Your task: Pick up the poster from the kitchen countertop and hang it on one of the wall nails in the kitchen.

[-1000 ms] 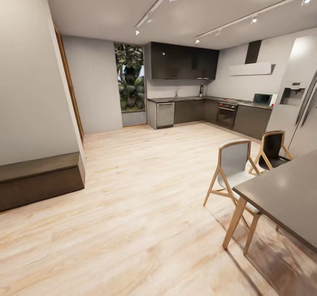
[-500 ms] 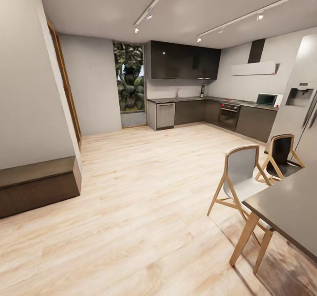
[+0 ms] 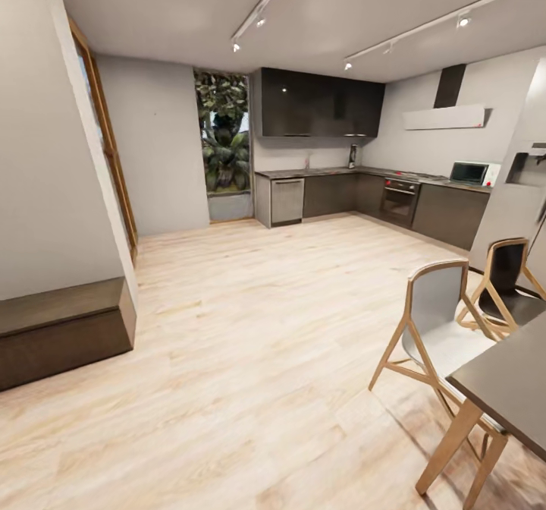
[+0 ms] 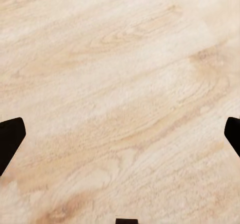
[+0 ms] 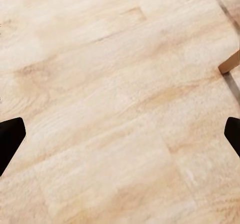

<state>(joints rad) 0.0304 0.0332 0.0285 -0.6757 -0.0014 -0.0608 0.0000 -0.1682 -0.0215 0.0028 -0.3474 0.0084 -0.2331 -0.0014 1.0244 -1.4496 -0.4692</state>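
Head view: I face an open room with pale wood floor (image 3: 250, 358). The kitchen countertop (image 3: 334, 171) runs along the far wall, centre to right of frame, over dark lower cabinets (image 3: 330, 193), with dark upper cabinets (image 3: 318, 104) above. On it at far right stands a microwave (image 3: 470, 172); an oven (image 3: 398, 200) sits beneath the counter. The poster is too small or hidden to make out at this range; I cannot say where on the counter it lies.

Right foreground: two wooden chairs, the nearer chair (image 3: 440, 328) and the farther chair (image 3: 509, 286), beside the corner of a dark dining table (image 3: 508, 381). Lower left: a dark bench (image 3: 61, 332) against the wall. A window with foliage (image 3: 222, 134) sits left of the cabinets.

Left wrist view: my left gripper (image 4: 120, 139) points at floor planks, fingertips spread wide at both frame edges, nothing between them.

Right wrist view: my right gripper (image 5: 120, 136) likewise splayed and empty over floor; a chair leg tip (image 5: 230, 64) shows at the right edge.
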